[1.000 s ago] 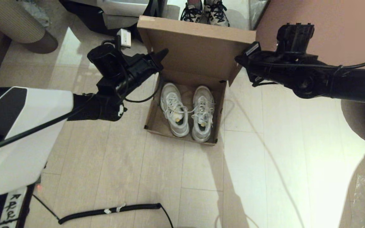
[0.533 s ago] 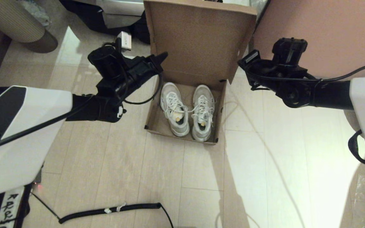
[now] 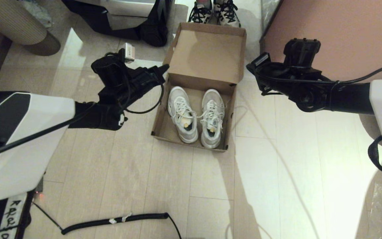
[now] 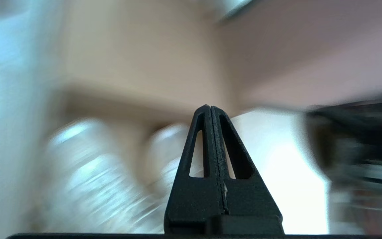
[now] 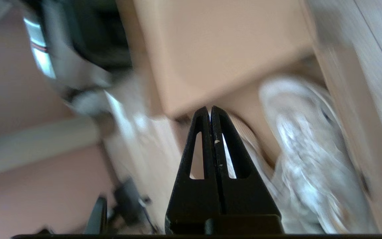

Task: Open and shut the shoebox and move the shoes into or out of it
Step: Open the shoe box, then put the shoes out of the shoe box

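Since a moment ago the lid (image 3: 207,49) has swung back, so your shoebox (image 3: 164,127) lies open on the floor with the shoes (image 3: 196,114) inside. Left gripper (image 3: 165,67) and right gripper (image 3: 249,68) flank it, both pinched together, empty, clear for reaching in.

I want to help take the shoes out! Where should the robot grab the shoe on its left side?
Probably the heel collar of the left shoe, coming straight down from above. The shoebox walls hem it in and the other shoe sits close beside it, so only the top is free. The collar rim is a thin edge that shut fingers could open over.
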Available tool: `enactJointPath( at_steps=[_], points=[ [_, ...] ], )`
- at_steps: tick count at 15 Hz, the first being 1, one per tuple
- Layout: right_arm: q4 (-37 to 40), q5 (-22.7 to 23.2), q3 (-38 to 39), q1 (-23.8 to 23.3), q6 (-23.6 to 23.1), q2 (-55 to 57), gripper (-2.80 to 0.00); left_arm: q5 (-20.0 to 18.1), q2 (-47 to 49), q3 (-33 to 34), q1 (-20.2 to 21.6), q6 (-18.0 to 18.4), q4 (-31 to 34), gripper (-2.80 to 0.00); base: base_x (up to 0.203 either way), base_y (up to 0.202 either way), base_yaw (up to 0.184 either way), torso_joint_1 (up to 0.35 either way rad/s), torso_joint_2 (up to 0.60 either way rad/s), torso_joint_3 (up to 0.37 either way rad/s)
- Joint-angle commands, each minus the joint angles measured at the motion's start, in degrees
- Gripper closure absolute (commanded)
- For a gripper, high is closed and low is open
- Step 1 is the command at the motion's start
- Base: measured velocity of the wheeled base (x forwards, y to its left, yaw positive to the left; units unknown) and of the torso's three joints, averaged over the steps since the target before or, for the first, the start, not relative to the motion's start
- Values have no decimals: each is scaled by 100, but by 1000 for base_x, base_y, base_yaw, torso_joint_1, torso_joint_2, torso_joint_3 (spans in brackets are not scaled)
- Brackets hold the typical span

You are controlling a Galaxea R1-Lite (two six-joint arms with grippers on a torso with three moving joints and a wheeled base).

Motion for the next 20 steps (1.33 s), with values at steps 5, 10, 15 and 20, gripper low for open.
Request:
enactJointPath(
  at_steps=[5, 10, 15, 20],
  points=[
    [2502, 72, 53, 502, -621, -155, 0, 80, -511, 50, 489, 430, 3639, 0, 0, 0, 0, 0, 0, 0],
    [3341, -412, 170, 941, -1742, 233, 0, 72, -299, 32, 185, 1118, 4656, 0, 0, 0, 0, 0, 0, 0],
    [3378, -844, 626, 1009, -2206, 423, 0, 737, 91, 6, 6, 1202, 4599, 0, 0, 0, 0, 0, 0, 0],
    [3352, -1268, 1009, 1157, -2256, 685, 0, 1514, 537, -50, -92, 1221, 4592, 0, 0, 0, 0, 0, 0, 0]
  ],
)
